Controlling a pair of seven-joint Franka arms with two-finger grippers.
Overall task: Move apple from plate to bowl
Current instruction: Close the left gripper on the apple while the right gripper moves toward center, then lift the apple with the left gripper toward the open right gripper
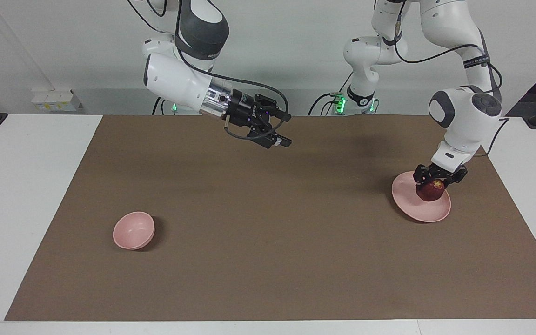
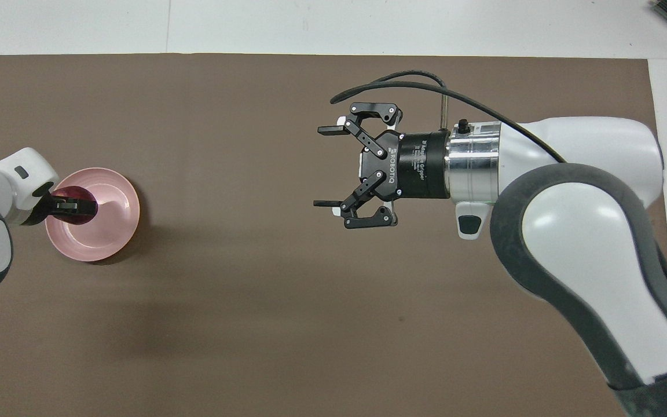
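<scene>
Halfway at best: left pincer [image 1: 432, 182] is clamped on the apple [image 1: 431, 191], which sits low over the plate [image 1: 428, 214] at the left arm's end of the desk [image 1: 249, 260]. Bowl [image 1: 133, 230] is well apart, empty. Right pincer [image 1: 281, 129] waits wide open over mid-desk.

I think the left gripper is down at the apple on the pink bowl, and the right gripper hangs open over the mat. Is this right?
Not quite. The apple lies on the wide pink plate, not the bowl, as the facing view shows. The rest holds: the left gripper is down at the apple, and the right gripper hangs open over the mat.
</scene>
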